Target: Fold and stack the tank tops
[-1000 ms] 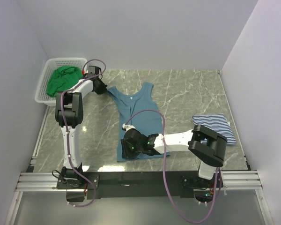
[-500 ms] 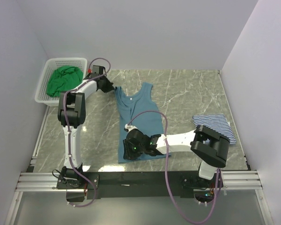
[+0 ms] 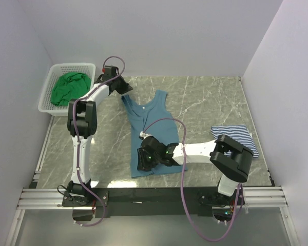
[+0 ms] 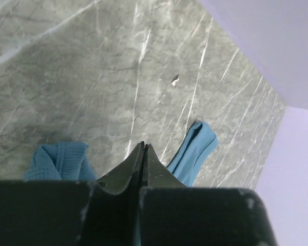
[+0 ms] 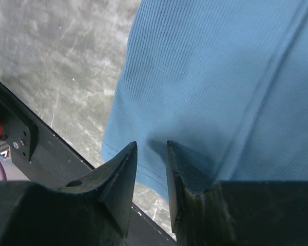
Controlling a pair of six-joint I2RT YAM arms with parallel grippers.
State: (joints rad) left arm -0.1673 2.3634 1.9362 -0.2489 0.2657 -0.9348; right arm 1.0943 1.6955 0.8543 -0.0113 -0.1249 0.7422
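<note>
The teal-blue tank top (image 3: 153,128) lies spread flat mid-table, straps toward the back. My left gripper (image 3: 125,88) is shut on nothing, above and beyond its left strap. In the left wrist view the jaws (image 4: 143,146) are pressed together, with teal cloth (image 4: 195,148) on either side. My right gripper (image 3: 143,163) is at the top's near left hem. In the right wrist view (image 5: 151,146) its jaws stand slightly apart over the flat cloth (image 5: 220,77). The striped tank top (image 3: 236,136) lies folded at the right. The green tank top (image 3: 69,87) is bunched in the basket.
The white lattice basket (image 3: 74,66) stands at the back left corner. The black front rail (image 3: 154,195) runs along the table's near edge, just below the teal hem. Walls close in the left, back and right sides.
My left gripper has moved right and toward the back, and the strap stayed behind. Most of the teal top has stayed in place. My right gripper has edged right along the hem.
</note>
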